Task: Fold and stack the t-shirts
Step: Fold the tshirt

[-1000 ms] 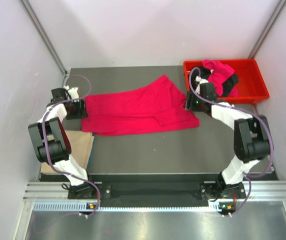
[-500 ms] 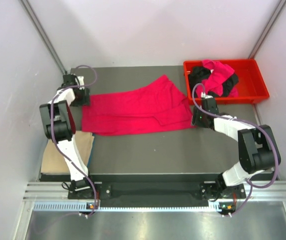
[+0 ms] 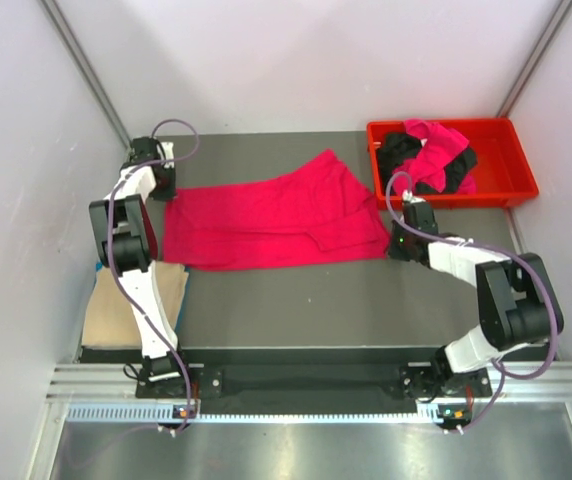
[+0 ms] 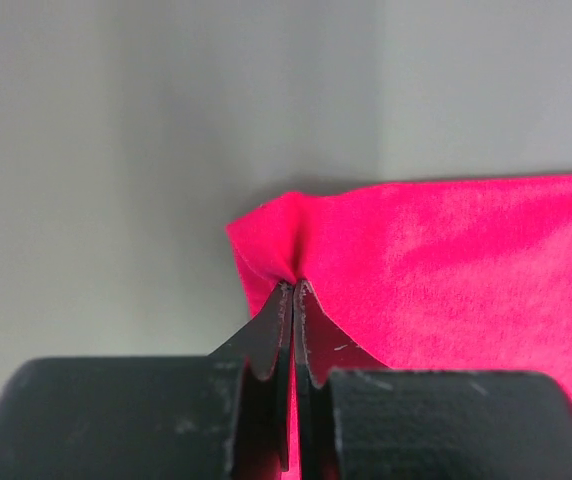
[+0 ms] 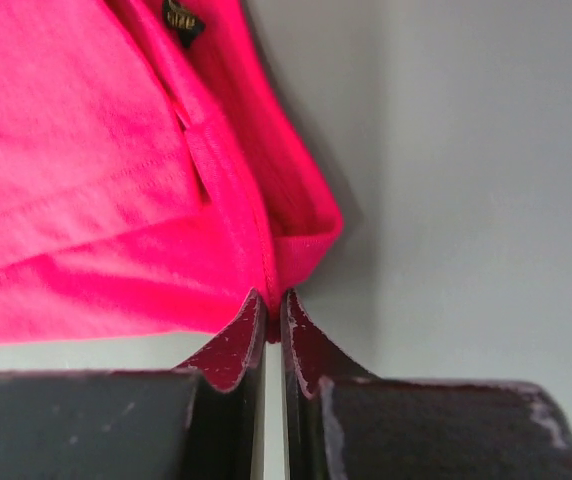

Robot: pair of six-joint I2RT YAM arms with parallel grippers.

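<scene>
L fingers (image 4: 284, 312) & R fingers (image 5: 262, 318), apart a sec ago, had clamped opposite corners of the magenta-pink cloth t-shirt (image 3: 266, 220) (fold could start).

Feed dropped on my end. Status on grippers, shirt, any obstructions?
Left gripper shut on pink t-shirt, far-left corner. Right gripper shut on its near-right corner. Shirt lying folded over lengthwise. Nothing blocking; red tray far right.

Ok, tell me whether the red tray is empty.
No, a bunched pink t-shirt and a black t-shirt lie in the red tray.
</scene>
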